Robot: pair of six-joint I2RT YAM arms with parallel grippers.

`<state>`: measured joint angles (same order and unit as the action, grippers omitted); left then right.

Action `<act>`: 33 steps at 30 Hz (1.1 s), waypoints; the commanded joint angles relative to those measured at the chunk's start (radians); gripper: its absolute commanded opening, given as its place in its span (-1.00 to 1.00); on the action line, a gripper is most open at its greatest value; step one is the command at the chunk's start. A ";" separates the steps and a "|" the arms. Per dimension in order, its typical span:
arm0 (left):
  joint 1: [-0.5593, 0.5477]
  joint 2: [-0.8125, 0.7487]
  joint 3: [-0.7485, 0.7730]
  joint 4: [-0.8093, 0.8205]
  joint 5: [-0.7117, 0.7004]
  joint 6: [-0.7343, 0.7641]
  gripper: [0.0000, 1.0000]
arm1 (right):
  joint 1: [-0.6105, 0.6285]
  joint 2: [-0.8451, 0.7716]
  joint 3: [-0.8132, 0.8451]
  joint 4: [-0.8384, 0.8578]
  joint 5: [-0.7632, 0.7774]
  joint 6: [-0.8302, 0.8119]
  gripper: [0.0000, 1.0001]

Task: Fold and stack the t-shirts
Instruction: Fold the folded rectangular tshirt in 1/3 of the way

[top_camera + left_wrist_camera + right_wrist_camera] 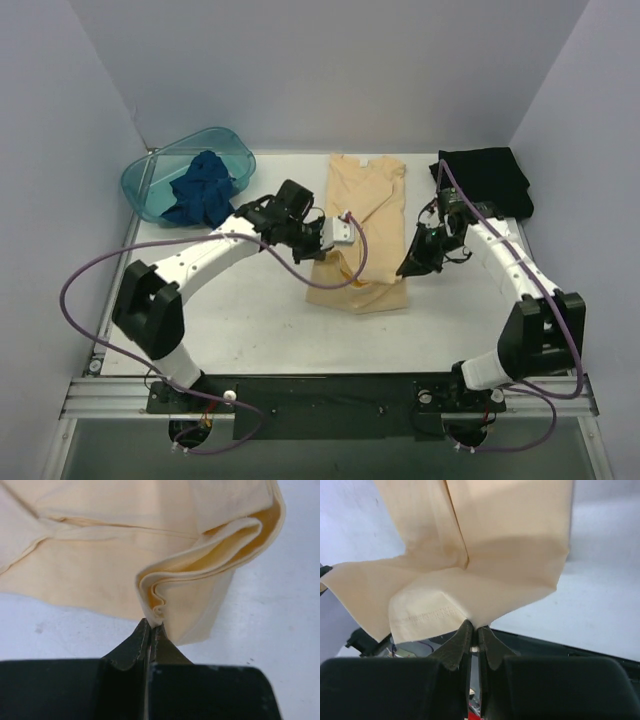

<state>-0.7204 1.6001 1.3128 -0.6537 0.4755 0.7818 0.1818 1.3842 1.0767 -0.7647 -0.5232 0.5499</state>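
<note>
The pale yellow-tan t-shirt (365, 215) lies lengthwise in the middle of the table, partly folded. My left gripper (322, 248) is at its left edge, shut on a bunched fold of the cloth (154, 611) and lifting it slightly. My right gripper (411, 262) is at its right edge, shut on a hemmed corner (470, 616) that it holds raised off the table. The black t-shirt (486, 178) lies folded at the back right. The dark blue t-shirt (203, 188) is crumpled in the basin.
The teal translucent basin (150, 180) stands at the back left. White walls close in the back and both sides. The black base rail (320, 392) runs along the near edge. Purple cables loop off both arms.
</note>
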 commanded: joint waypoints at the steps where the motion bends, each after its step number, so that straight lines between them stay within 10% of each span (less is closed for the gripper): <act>1: 0.091 0.142 0.205 -0.026 0.002 -0.108 -1.00 | -0.073 0.145 0.168 -0.016 0.011 -0.057 -1.00; 27: 0.193 0.569 0.451 0.175 -0.038 -0.236 -1.00 | -0.177 0.688 0.555 0.018 -0.074 -0.117 -0.94; 33: 0.205 0.623 0.552 0.128 -0.178 -0.284 0.14 | -0.235 0.719 0.658 -0.014 0.023 -0.143 -0.23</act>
<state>-0.5293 2.1929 1.7485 -0.5209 0.3923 0.5514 -0.0097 2.1014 1.6333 -0.7231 -0.5720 0.4362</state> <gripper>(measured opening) 0.506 0.342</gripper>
